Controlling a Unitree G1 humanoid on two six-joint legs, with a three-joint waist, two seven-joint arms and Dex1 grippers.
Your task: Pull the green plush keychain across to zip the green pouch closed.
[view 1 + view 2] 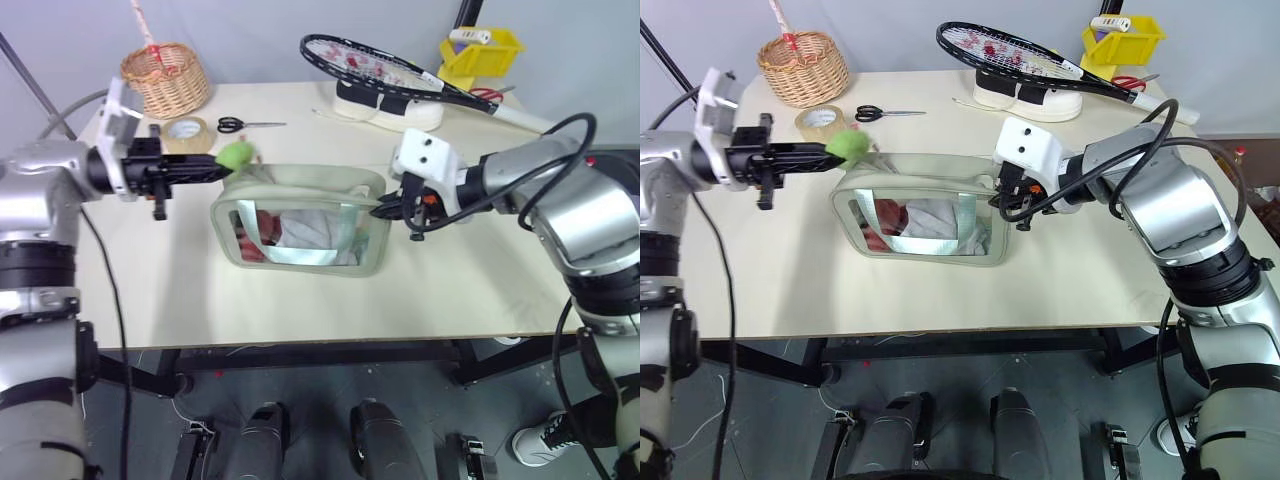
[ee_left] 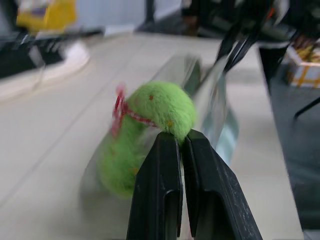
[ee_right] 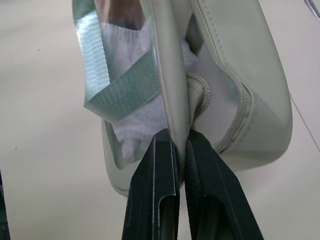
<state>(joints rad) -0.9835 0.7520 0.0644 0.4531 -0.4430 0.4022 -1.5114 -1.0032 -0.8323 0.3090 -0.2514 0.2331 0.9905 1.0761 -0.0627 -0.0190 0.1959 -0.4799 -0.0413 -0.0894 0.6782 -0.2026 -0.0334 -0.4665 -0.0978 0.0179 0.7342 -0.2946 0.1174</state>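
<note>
I have the left gripper (image 1: 222,170) clamped on the green plush keychain (image 1: 236,155), which sits left of centre in the head view at the pouch's upper left corner. My right gripper (image 1: 379,211) is pinched tight on the right end edge of the green pouch (image 1: 300,220), which stands mid-frame on the table (image 1: 450,270).
</note>
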